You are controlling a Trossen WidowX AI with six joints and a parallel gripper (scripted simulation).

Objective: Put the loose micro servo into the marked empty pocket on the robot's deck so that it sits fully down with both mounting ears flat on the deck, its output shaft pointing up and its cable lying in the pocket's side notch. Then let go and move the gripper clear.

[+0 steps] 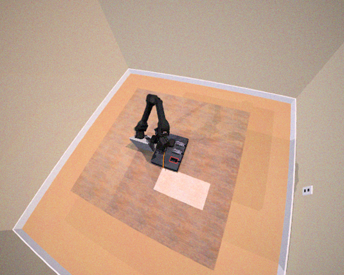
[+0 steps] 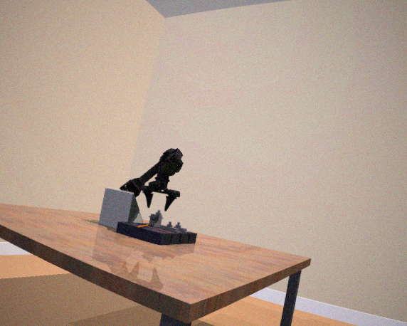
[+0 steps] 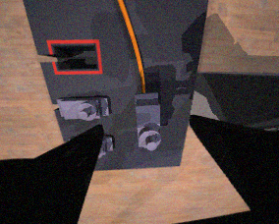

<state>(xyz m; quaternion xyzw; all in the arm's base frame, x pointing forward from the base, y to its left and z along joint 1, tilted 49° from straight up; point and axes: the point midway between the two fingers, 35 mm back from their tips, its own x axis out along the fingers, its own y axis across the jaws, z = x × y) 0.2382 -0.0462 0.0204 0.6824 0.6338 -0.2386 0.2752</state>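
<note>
The loose micro servo (image 2: 155, 219) (image 3: 147, 118) stands on the dark deck (image 1: 156, 161) (image 2: 139, 233) (image 3: 169, 153), its body above the deck's surface and its output shaft pointing up. Its orange cable (image 1: 163, 162) (image 2: 144, 225) (image 3: 132, 41) runs away over the deck. The empty pocket (image 1: 174, 160) (image 3: 74, 58) has a red outline and a side notch at the deck's edge. My gripper (image 2: 157, 208) (image 3: 146, 123) is wide open and empty, just above the servo, with one finger to each side of it in the wrist view. In the top view the arm hides the servo.
Two seated servos (image 1: 179, 143) (image 1: 176, 151) sit in a row with the pocket, near the left finger in the wrist view. A grey slanted block (image 1: 142, 144) (image 2: 117, 208) stands beside the deck. A pale rectangle (image 1: 184, 189) lies on the table near the deck.
</note>
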